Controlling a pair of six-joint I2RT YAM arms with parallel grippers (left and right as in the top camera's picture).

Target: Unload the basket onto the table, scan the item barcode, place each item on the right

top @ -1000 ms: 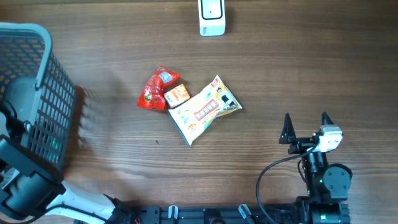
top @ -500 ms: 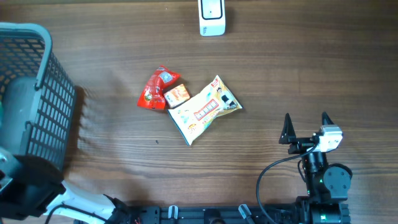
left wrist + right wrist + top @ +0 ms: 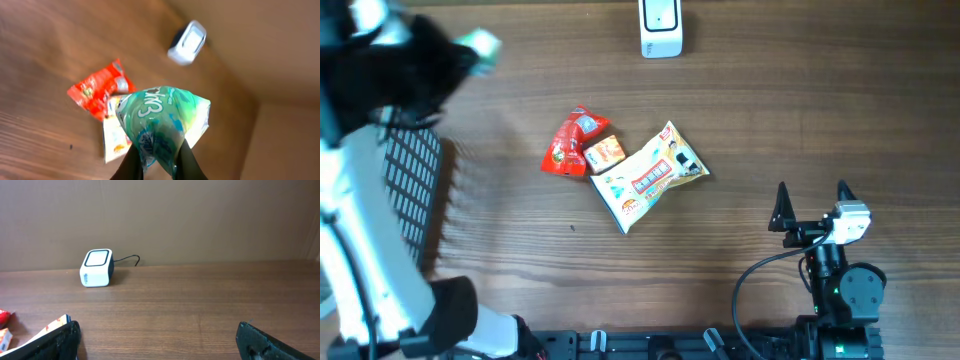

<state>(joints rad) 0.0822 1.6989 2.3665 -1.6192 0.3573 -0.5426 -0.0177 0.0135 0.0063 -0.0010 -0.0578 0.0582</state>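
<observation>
Your left gripper (image 3: 159,155) is clamped shut on a green-and-white plastic snack packet (image 3: 162,117). In the left wrist view its two dark fingers (image 3: 131,169) pinch the packet's lower end, and the rest of the bag bulges out beyond them with white lettering on its face. You cannot tell from these views which side carries the barcode.

From overhead, your left arm is raised over the far left corner of the brown wooden table (image 3: 800,110). It is blurred, with the green packet showing as a pale smear at its tip, in the air and clear of the tabletop. Below the arm, part of a dark grey plastic mesh basket (image 3: 415,190) shows at the left edge of the table.

The white box-shaped barcode scanner (image 3: 660,28) stands at the far edge of the table near the middle, well apart from the held packet. A thin dark cable (image 3: 127,258) runs from its back in the right wrist view.

Three more items lie together near the centre of the table. A red foil packet (image 3: 568,145) is on the left, and a small orange packet (image 3: 605,152) touches its right side. A larger yellow-and-white printed packet (image 3: 650,178) lies just beside the small one and slants toward the right.

Your right gripper (image 3: 811,190) sits low at the near right of the table with its jaws spread wide. It holds nothing and points toward the scanner's side of the table.
</observation>
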